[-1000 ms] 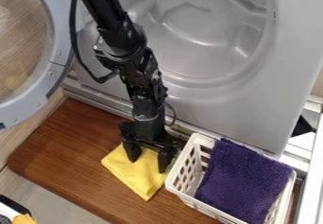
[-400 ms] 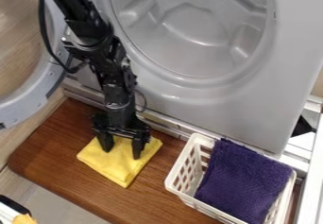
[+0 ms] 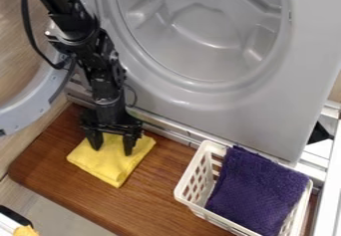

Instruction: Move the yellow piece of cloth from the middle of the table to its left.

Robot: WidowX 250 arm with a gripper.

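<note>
though apart, fingers (image 3: 128, 145) on yellow cloth (image 3: 106, 165), with purple towel (image 3: 256, 190) inside white basket (image 3: 185, 199)

Two cloths: one yellow cloth (image 3: 110, 163), one purple cloth (image 3: 256, 192). One basket (image 3: 188, 185). One arm (image 3: 75, 27), one gripper (image 3: 112, 151), two fingers (image 3: 96, 140). One table (image 3: 160, 200). One round door (image 3: 25, 114).

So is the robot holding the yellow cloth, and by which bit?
Nothing looks pinched: the gripper has its fingers spread apart, tips down on the upper part of the yellow cloth, which lies flat between them.
</note>
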